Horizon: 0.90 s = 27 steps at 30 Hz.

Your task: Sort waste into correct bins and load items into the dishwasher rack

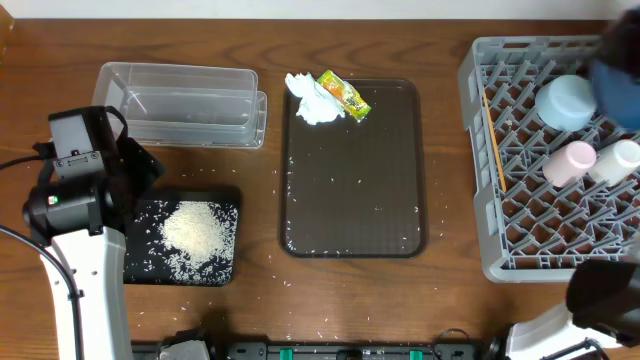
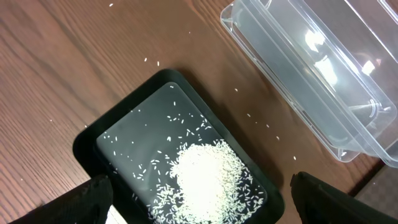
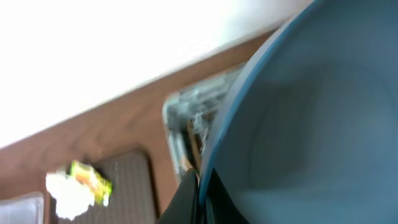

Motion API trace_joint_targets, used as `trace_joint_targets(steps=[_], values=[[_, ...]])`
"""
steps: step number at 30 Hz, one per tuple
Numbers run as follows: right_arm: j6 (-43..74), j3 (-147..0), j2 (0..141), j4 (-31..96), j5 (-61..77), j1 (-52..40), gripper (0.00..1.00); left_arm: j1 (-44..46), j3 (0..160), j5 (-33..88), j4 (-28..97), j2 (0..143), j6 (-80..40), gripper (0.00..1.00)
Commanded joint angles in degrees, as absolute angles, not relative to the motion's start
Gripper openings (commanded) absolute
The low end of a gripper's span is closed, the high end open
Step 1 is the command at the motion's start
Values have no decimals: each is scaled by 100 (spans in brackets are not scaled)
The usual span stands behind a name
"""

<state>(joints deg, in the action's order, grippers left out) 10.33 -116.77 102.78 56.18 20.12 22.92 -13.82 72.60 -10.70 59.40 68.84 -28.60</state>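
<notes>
Over the rack (image 1: 520, 230) at the worktop's right edge, a blue plate (image 3: 311, 124) is being gripped by its rim in the closed right claw (image 3: 198, 194), slots beneath. A bowl (image 1: 567, 100), pink cup (image 1: 570, 162), white cup (image 1: 620, 158) and chopsticks (image 1: 494, 145) are being carried there. Near the left edge, the left claw (image 2: 200, 205) is being held wide open, empty, above rice (image 2: 205, 174) in the black tray (image 2: 87, 142). The napkin (image 1: 312, 105) and wrapper (image 1: 345, 95) are being left on the brown tray (image 1: 350, 200), the clear tub (image 1: 180, 100) empty.

White rice (image 1: 200, 232) against a black tray (image 1: 226, 272); the tub (image 1: 180, 68) is clear. White napkin (image 1: 312, 102), yellow-green printed wrapper (image 1: 343, 95), dark brown tray (image 1: 350, 190) (finely textured) — grey lattice rack (image 1: 560, 235), light blue bowl (image 1: 566, 102), pink cup (image 1: 570, 163), dark blue plate (image 3: 323, 124).
</notes>
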Motion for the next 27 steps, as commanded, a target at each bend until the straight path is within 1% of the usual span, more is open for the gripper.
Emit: trace_joint_targets(steps=[1, 4, 6, 9, 10, 14, 17, 25, 27], values=[[827, -11266, 10379, 4904, 3275, 2797, 1, -1409, 7336, -1100, 5953, 6890, -2904, 94], [1039, -10720, 10418, 3726, 4139, 3225, 1, -1409, 7336, -1100, 5953, 6890, -2904, 94], [1656, -10259, 10427, 2773, 4495, 3479, 1, -1409, 7336, -1100, 5953, 6890, -2904, 94], [2705, -9511, 10427, 1199, 4598, 3765, 1, -1409, 7336, -1100, 5955, 6890, -2904, 94], [3002, -9196, 10427, 499, 4619, 3844, 1, -1409, 7336, -1100, 5953, 6890, -2904, 94], [3900, -8294, 10508, -1791, 4746, 4060, 1, -1409, 7336, -1100, 5955, 6890, -2904, 94], [4543, -7964, 10739, -2849, 4746, 4136, 1, -1409, 7336, -1100, 5953, 6890, -2904, 94], [5944, -7942, 11898, -5030, 5406, 4233, 1, -1409, 7336, -1100, 5953, 6890, -2904, 94], [6322, -7942, 12099, -5374, 5457, 4309, 1, -1409, 7336, -1100, 5953, 6890, -2904, 94]])
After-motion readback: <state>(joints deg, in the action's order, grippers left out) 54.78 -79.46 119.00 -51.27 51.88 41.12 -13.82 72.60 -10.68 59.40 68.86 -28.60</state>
